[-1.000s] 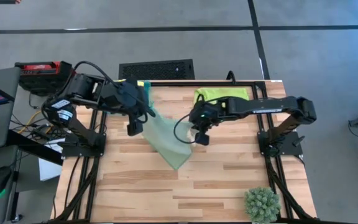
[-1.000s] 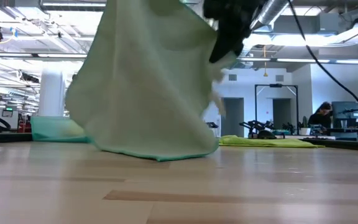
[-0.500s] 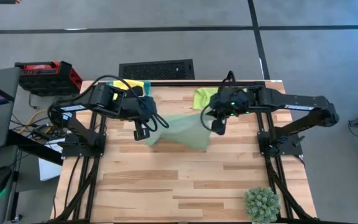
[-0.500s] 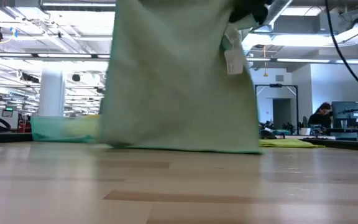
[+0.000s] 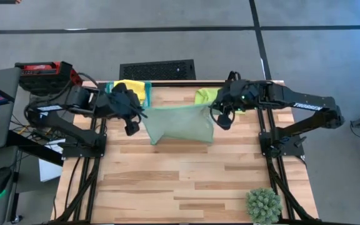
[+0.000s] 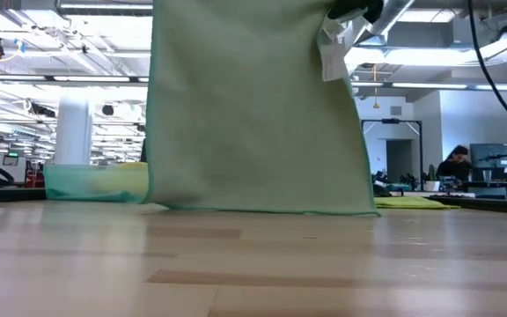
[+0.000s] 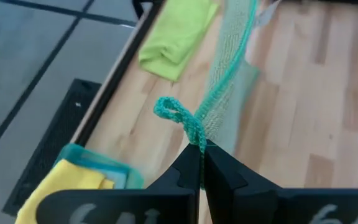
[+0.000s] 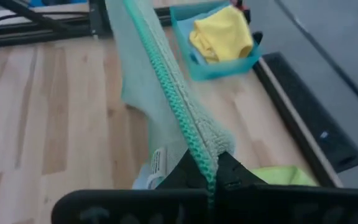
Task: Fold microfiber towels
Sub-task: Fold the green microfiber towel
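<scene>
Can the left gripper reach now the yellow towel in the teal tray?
Probably not: the left gripper is shut on a corner of the sage green towel, though the yellow towel lies close, uncovered in the teal tray.

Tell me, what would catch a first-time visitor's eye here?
The sage green towel, stretched like a curtain between the left gripper and the right gripper, each shut on a top corner, its lower edge brushing the wooden table. Behind it sit a yellow towel in a teal tray and a lime green towel.

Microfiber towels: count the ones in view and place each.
4: sage green towel stretched between both grippers, yellow and light blue towels in the teal tray, lime green towel by the right arm. Others may be hidden.
</scene>
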Tool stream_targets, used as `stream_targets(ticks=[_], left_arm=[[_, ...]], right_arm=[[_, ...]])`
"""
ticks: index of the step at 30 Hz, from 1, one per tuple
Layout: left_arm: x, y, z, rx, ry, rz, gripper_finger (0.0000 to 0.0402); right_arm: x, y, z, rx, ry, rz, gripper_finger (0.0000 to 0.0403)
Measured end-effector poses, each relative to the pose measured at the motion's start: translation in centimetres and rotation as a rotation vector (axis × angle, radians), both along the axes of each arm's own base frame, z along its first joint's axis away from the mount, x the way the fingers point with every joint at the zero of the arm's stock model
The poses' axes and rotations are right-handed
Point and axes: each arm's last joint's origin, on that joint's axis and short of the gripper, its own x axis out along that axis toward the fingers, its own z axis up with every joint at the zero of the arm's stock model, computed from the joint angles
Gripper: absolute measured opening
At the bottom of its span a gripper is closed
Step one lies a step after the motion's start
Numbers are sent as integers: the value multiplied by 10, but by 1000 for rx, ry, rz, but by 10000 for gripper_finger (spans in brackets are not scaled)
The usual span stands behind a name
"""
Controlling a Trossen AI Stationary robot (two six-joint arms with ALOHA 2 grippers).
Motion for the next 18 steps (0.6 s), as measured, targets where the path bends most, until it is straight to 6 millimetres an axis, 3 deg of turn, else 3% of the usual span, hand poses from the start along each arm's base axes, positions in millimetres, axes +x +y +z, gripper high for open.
stream_targets(ticks=[8, 12, 15, 18], left_arm=[[18, 30, -13, 152, 37, 103, 0], [29, 48, 0, 246, -89, 133, 0], [33, 56, 13, 325, -174, 120, 0], [32, 57, 17, 332, -202, 50, 0]], right_arm=[[11, -25, 24, -122, -27, -7, 2], [14, -44, 37, -190, -33, -30, 2], [6, -55, 53, -240, -50, -56, 4], [-1, -56, 63, -256, -56, -63, 4]])
